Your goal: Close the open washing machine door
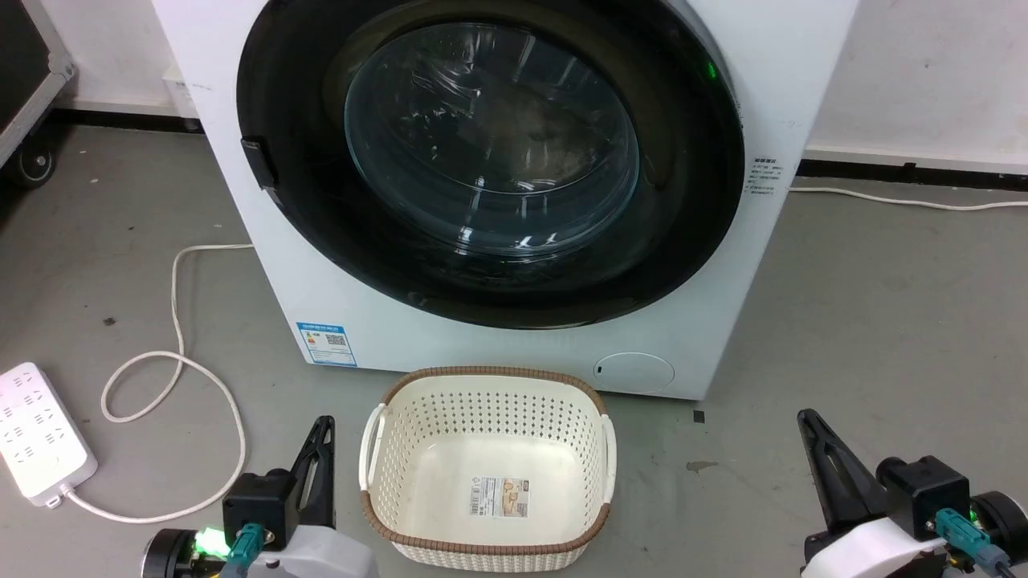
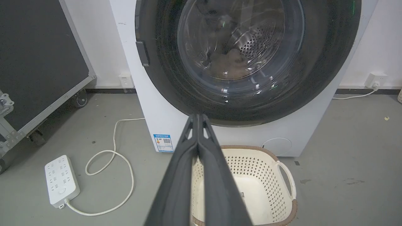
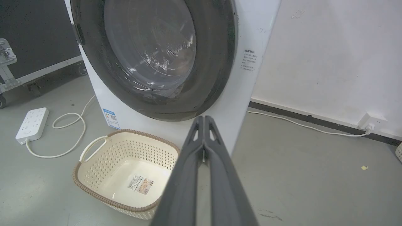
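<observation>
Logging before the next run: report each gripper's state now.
Left gripper: shut, holding nothing.
Right gripper: shut, holding nothing.

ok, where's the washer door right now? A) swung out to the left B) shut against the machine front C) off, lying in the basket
B: the door has its black rim lying flat against the white front of the washing machine.

obstacle: basket [image 1: 490,372] close before washing machine [image 1: 450,333] | left: cable [image 1: 173,297] | right: bare floor [image 1: 867,337]
</observation>
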Robot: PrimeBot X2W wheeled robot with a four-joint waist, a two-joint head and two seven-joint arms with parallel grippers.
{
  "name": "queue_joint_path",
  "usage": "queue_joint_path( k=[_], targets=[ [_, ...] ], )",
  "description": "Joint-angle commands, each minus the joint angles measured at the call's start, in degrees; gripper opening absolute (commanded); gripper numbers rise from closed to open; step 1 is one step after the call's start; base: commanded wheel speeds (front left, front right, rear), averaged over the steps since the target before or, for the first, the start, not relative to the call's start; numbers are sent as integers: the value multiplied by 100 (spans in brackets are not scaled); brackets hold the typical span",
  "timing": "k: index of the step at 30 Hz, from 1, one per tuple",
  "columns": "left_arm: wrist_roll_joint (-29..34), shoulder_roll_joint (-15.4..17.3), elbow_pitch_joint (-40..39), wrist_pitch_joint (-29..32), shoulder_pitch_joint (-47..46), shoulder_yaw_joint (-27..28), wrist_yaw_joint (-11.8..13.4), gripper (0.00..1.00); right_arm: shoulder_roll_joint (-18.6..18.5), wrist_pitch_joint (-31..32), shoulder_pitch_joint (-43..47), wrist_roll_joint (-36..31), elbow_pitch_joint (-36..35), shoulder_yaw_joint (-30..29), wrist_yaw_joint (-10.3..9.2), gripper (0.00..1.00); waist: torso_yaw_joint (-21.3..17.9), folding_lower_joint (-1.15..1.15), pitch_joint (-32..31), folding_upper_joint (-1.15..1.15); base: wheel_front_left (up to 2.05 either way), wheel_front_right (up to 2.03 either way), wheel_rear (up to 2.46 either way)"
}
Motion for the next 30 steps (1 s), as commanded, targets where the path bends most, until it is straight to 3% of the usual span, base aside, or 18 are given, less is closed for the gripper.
queue_joint_path(
  k=[1,30],
  targets=[
    [61,-6,-24,19,-95,34,-19,0,29,19,-73,42,-38,13,-3,0,-2,0,0,0,0,0,0],
    [143,-45,-113,359,-205,263,-98,0,76,360,-201,112,-85,151,-4,0,-75,0,4,0,0,0,0]
  ],
)
